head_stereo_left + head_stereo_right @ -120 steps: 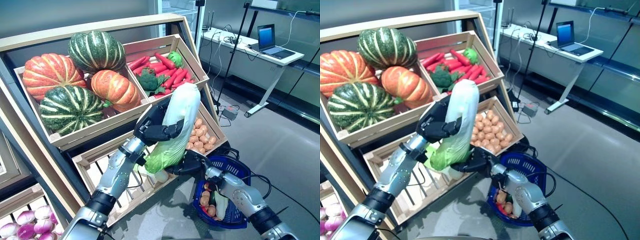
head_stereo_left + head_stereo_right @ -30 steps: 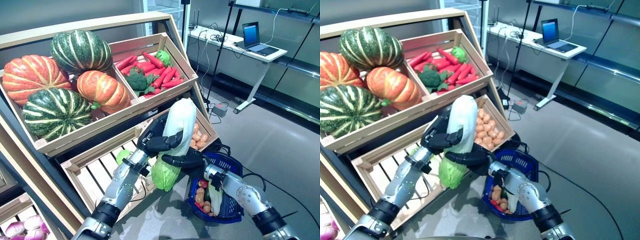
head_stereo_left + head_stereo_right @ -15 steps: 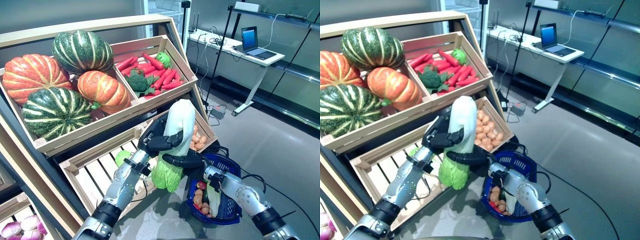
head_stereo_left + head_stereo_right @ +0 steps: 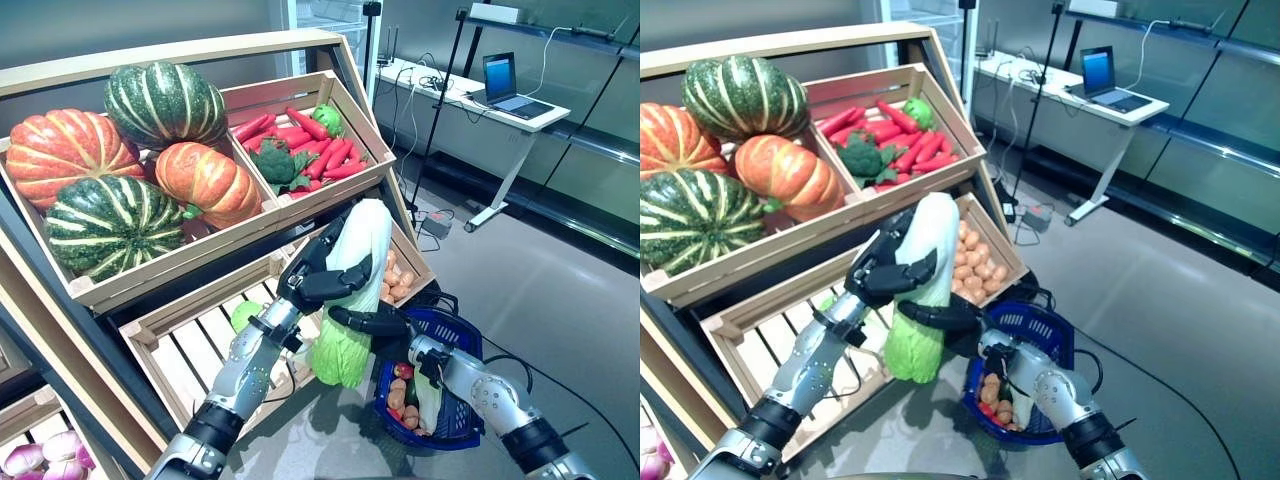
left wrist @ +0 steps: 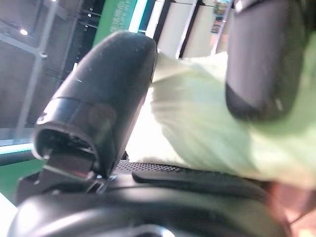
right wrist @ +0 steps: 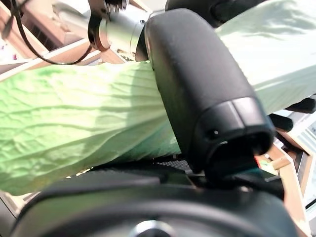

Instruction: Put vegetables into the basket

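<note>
A slanted wooden display shelf [image 4: 200,50] fills the frame's left, carrying wooden crates: pumpkins [image 4: 150,160] upper left, red peppers with broccoli [image 4: 310,140] beside them, potatoes [image 4: 395,280] below. A blue plastic basket [image 4: 460,335] stands on the grey floor [image 4: 560,300], lower right.

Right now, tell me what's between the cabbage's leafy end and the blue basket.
Only the right hand, gripping the cabbage beside the blue basket; left eye view.

Mock grocery shop in a lab, slanted wooden produce crates [image 4: 330,190], pumpkins [image 4: 130,165], laptop desk [image 4: 500,100]
</note>
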Motion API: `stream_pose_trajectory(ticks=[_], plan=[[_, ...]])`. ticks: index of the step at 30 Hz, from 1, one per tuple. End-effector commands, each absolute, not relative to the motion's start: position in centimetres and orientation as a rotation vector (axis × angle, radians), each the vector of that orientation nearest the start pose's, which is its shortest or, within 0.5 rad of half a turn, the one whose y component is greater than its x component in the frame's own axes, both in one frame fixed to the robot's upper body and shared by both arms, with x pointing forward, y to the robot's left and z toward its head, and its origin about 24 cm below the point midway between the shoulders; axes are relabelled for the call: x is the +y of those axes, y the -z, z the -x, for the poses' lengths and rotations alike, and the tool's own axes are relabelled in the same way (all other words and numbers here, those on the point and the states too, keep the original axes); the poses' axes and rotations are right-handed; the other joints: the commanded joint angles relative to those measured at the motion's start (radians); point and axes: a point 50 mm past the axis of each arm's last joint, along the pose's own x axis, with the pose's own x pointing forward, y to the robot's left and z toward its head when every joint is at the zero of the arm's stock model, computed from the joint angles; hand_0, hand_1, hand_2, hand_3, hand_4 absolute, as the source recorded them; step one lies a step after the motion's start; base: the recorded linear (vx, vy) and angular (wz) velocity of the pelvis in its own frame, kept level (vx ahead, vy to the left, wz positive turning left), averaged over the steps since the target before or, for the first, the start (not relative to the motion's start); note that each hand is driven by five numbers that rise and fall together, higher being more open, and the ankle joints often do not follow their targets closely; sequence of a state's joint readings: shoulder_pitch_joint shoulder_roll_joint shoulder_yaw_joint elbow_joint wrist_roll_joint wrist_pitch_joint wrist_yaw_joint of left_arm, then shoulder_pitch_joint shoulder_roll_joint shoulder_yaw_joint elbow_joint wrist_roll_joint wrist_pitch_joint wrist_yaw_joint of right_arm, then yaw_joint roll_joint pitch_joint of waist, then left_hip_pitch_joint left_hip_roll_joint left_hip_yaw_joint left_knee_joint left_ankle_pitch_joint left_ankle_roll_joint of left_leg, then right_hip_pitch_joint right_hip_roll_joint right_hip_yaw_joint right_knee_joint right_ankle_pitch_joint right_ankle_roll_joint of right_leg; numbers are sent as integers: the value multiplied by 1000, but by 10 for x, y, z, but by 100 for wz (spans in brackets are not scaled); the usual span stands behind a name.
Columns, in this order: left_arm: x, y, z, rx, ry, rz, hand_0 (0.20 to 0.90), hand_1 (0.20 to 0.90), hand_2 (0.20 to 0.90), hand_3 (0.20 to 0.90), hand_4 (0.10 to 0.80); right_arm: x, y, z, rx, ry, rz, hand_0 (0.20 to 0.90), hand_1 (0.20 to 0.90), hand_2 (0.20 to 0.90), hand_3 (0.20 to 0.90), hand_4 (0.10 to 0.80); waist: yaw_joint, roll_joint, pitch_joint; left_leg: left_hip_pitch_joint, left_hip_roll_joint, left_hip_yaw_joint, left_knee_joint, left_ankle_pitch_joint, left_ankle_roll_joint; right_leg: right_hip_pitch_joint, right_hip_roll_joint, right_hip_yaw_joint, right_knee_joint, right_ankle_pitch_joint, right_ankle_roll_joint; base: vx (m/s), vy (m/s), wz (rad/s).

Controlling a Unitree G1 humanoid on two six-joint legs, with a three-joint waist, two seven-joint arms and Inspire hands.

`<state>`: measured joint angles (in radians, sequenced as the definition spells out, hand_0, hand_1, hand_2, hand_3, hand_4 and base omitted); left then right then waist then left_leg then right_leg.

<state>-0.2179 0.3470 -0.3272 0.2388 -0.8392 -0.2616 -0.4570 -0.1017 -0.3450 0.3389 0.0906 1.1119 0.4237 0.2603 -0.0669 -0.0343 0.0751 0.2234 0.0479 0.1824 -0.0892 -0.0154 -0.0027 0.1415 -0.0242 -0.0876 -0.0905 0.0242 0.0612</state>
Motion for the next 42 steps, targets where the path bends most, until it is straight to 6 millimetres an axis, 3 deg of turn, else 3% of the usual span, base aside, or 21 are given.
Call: stream_pose_trajectory(ticks=[1,11,23,30,33,37,42], plan=[[172,-91,-292,-363,531,447,900,900,900,900,800,-134,-57,-263,140,-577,-1014,300,300,300,300,400,-8,-2,-32,-20,-27,-12,2,-63,40,37,13,-26,3,-53,-57,0,0,0],[225,-86,-284,-426,288,400,900,900,900,900,800,-188,-18,-246,156,-279,-1028,300,300,300,300,400,-36,3,-22,-28,-21,3,2,-59,36,23,15,-7,3,-48,-57,-6,-11,-4],[229,-84,-286,-401,244,354,900,900,900,900,800,-211,-21,-247,52,-136,-1042,300,300,300,300,400,-48,15,-18,-33,-22,3,2,-62,32,18,16,2,3,-51,-56,-2,-4,-2],[240,-70,-283,-299,172,269,900,900,900,900,800,-249,-2,-242,91,92,-1009,300,300,300,300,400,-36,20,-12,-32,-21,4,2,-64,29,17,15,-5,3,-52,-55,17,-14,0],[243,-66,-281,-274,161,259,900,900,900,900,800,-256,4,-239,105,138,-994,300,300,300,300,400,-30,22,-9,-32,-21,4,2,-63,28,17,15,-8,3,-51,-55,31,-23,0],[246,-57,-276,-220,117,199,900,900,900,900,800,-273,12,-238,139,276,-873,300,300,300,300,400,-11,30,7,-41,-24,-6,2,-58,26,10,13,-18,3,-49,-56,50,-44,-1],[254,-57,-272,-194,37,31,900,900,900,900,800,-302,6,-246,169,400,-706,300,300,300,300,400,18,45,46,-66,-29,-28,2,-45,22,-9,10,-34,3,-47,-63,49,-27,1]])
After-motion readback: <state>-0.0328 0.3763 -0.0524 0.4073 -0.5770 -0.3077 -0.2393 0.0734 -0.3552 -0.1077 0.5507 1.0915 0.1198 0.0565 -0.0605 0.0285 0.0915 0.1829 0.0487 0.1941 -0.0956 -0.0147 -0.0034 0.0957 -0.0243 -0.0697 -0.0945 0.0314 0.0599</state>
